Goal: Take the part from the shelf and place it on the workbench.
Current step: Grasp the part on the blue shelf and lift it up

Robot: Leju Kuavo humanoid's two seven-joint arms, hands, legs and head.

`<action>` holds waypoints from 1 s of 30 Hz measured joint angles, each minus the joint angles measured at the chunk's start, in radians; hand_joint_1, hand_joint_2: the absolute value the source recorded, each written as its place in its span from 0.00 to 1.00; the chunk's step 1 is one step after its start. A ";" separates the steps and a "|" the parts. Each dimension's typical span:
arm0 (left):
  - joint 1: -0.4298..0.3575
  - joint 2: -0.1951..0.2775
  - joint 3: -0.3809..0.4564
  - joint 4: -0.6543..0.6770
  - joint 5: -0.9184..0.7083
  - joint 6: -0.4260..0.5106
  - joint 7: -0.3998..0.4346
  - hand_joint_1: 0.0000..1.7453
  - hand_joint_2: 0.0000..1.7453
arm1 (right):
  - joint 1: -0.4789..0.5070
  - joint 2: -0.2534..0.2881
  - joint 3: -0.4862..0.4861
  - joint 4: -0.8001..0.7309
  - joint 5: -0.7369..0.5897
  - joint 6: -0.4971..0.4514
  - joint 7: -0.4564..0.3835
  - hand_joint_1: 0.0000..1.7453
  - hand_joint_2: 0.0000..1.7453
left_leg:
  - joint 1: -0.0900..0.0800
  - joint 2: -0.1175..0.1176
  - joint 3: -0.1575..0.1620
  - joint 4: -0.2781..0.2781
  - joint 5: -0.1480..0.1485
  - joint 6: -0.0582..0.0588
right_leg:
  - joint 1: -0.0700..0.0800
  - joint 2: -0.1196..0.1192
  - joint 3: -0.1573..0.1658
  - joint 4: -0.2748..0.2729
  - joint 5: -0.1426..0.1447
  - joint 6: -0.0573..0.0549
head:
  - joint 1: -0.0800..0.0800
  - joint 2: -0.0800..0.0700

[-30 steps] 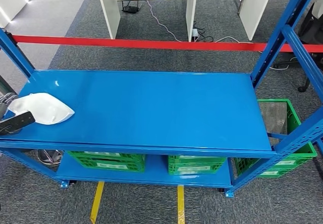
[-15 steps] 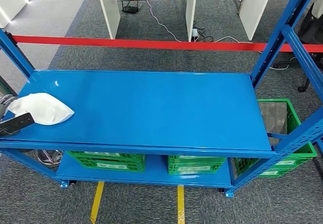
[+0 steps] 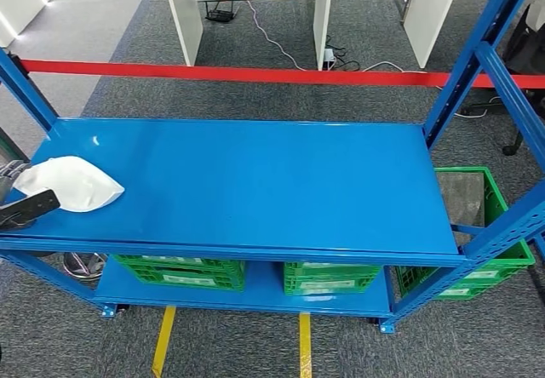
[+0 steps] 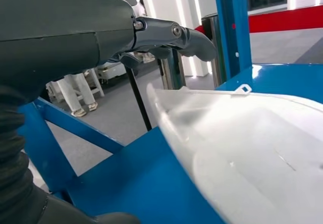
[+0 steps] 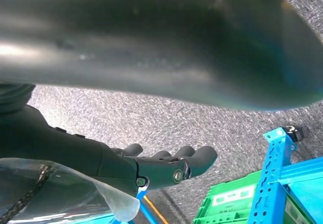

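Note:
The part is a white plastic shell [image 3: 71,182] lying on the left end of the blue shelf top [image 3: 257,182]. My left hand [image 3: 22,206] reaches in at the shelf's left edge, one dark digit lying along the shell's near side. In the left wrist view its fingers [image 4: 167,35] curve downward above the shell [image 4: 247,148] with a gap between them, and nothing is gripped. My right hand [image 5: 167,166] hangs over the grey carpet, fingers loosely extended and empty.
Green crates [image 3: 180,272] [image 3: 331,277] stand on the lower shelf, and another [image 3: 488,225] sits at the right. Blue uprights [image 3: 479,50] rise at the right end. A red band [image 3: 257,74] crosses behind the shelf, with white table legs [image 3: 183,12] beyond.
My left hand has shifted slightly at the shell's near-left edge. The shell has barely moved, its tip a touch further left.

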 joint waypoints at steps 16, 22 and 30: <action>-0.058 -0.033 -0.034 0.079 -0.051 0.064 -0.001 0.00 1.00 | -0.001 0.000 0.000 -0.005 0.006 0.005 0.000 0.00 0.00 | 0.000 0.000 0.001 0.000 0.000 0.000 | 0.000 0.000 0.000 0.000 0.000 0.000 | 0.000 0.000; -0.066 -0.045 -0.043 0.100 -0.052 0.069 -0.001 0.00 1.00 | -0.001 0.000 0.000 -0.005 0.007 0.004 0.000 0.00 0.00 | 0.000 0.000 0.001 0.000 0.000 0.000 | 0.000 0.000 0.000 0.000 0.000 0.000 | 0.000 0.000; -0.072 -0.055 -0.044 0.113 -0.052 0.070 -0.001 0.00 1.00 | -0.001 0.000 0.000 -0.005 0.008 0.004 0.000 0.00 0.00 | 0.000 0.000 0.001 0.000 0.000 0.000 | 0.000 0.000 0.000 0.000 0.000 0.000 | 0.000 0.000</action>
